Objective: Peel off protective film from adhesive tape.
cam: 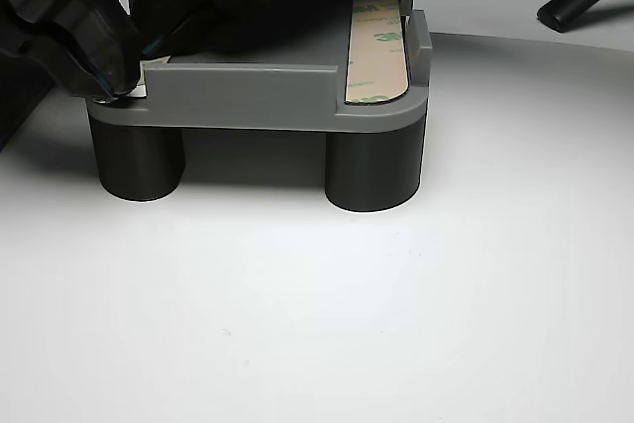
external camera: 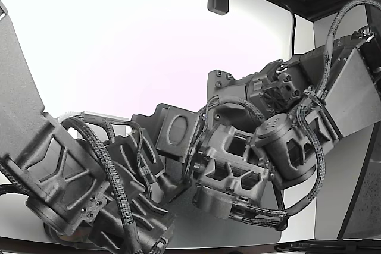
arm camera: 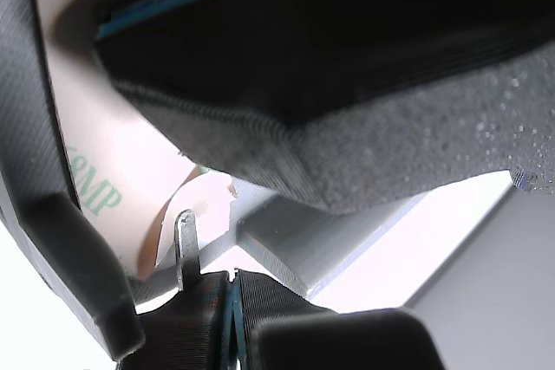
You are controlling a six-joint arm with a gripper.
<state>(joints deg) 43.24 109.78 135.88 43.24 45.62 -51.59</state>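
Tan film (cam: pixel 376 47) on tape, lying in grey holder (cam: pixel 248 96) on white tabletop (cam: pixel 317 324). Hand (cam: pixel 124 86) at holder's nine-o'clock corner; opening cannot be told. Risk: film tearing if pinched shallowly.

A bright white tabletop (cam: pixel 327 324) fills the scene under strong, even light.

Robot lab: white bench (cam: pixel 317 324), grey fixture (cam: pixel 248 96).
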